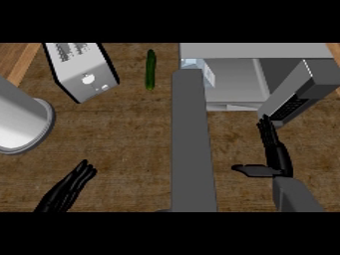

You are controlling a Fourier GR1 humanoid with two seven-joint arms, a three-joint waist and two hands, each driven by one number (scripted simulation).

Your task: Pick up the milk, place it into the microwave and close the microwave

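Observation:
The microwave (239,82) stands at the back right with its door (193,149) swung wide open, seen edge-on as a long grey slab reaching toward me. A white milk carton (208,75) with a pale blue top sits inside the cavity, against its left side. My right hand (274,152) is open just in front of the microwave, to the right of the door. Its fingers point straight at the control panel (296,102) and the thumb sticks out to the left; it holds nothing. At the lower left my left hand (71,188) rests open above the counter.
A silver toaster (83,69) stands at the back left with a green cucumber (150,69) lying beside it. A large white-grey cylinder (10,119) stands at the left edge. The brown counter (121,134) spreads between these and the door.

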